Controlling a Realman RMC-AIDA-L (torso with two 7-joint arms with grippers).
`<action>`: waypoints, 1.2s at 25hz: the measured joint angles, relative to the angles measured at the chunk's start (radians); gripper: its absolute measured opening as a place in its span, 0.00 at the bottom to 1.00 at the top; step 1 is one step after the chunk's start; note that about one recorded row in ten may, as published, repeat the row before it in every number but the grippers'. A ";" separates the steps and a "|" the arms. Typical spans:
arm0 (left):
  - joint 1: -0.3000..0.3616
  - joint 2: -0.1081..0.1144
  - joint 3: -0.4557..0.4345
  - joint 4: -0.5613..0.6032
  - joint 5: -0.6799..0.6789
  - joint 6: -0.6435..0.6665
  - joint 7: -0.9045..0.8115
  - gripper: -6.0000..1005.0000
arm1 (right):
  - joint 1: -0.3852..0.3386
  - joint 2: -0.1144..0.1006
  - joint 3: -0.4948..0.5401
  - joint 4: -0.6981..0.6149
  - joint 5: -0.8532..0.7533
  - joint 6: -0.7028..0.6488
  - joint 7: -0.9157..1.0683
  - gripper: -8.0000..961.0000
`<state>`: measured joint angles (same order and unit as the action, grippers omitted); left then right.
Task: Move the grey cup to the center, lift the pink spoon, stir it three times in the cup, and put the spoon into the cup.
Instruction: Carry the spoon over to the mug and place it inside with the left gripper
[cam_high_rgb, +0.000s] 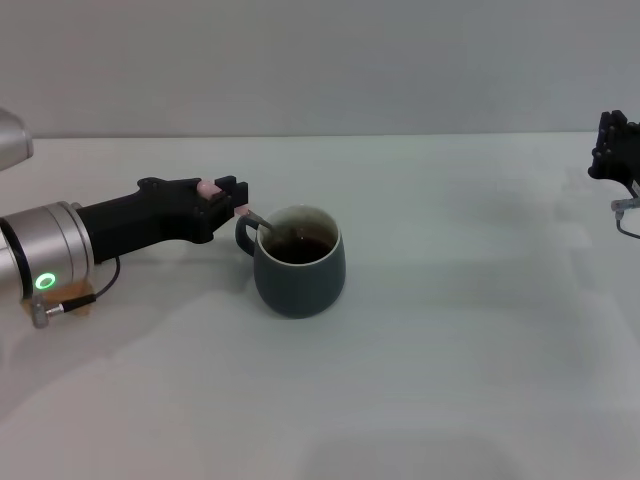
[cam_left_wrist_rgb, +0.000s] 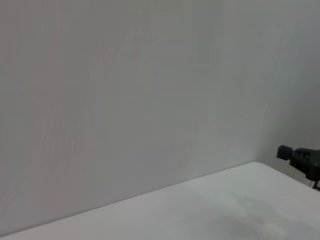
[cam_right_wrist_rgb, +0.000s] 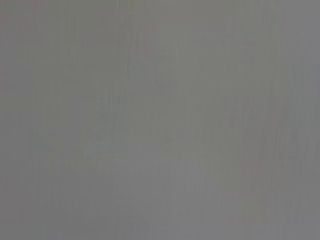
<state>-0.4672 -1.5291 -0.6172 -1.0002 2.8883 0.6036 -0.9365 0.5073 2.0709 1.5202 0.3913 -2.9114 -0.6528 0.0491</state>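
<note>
The grey cup (cam_high_rgb: 299, 262) stands near the middle of the white table, its handle turned toward my left arm, with dark liquid inside. My left gripper (cam_high_rgb: 232, 203) sits just left of the cup's rim and is shut on the pink spoon (cam_high_rgb: 252, 218). The spoon's pink handle end shows between the fingers and its grey shaft slants down into the cup. My right gripper (cam_high_rgb: 615, 150) is parked at the far right edge of the head view. It also shows in the left wrist view (cam_left_wrist_rgb: 302, 160). The right wrist view shows only blank grey.
A small tan block (cam_high_rgb: 78, 297) lies under my left forearm at the left edge. The white table (cam_high_rgb: 450, 360) runs back to a plain grey wall.
</note>
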 joint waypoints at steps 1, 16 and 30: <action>-0.003 0.000 0.000 0.003 0.000 -0.002 0.000 0.17 | 0.000 0.000 0.000 0.000 0.000 0.001 0.000 0.06; -0.030 -0.006 0.010 0.037 0.002 -0.065 0.085 0.17 | 0.003 0.001 0.013 0.000 0.000 0.004 0.000 0.06; -0.038 0.015 0.025 -0.015 0.002 -0.052 0.093 0.18 | 0.010 0.002 0.023 0.000 -0.002 0.007 0.000 0.06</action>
<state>-0.5047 -1.5145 -0.5918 -1.0152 2.8900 0.5512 -0.8431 0.5171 2.0724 1.5432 0.3911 -2.9131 -0.6459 0.0491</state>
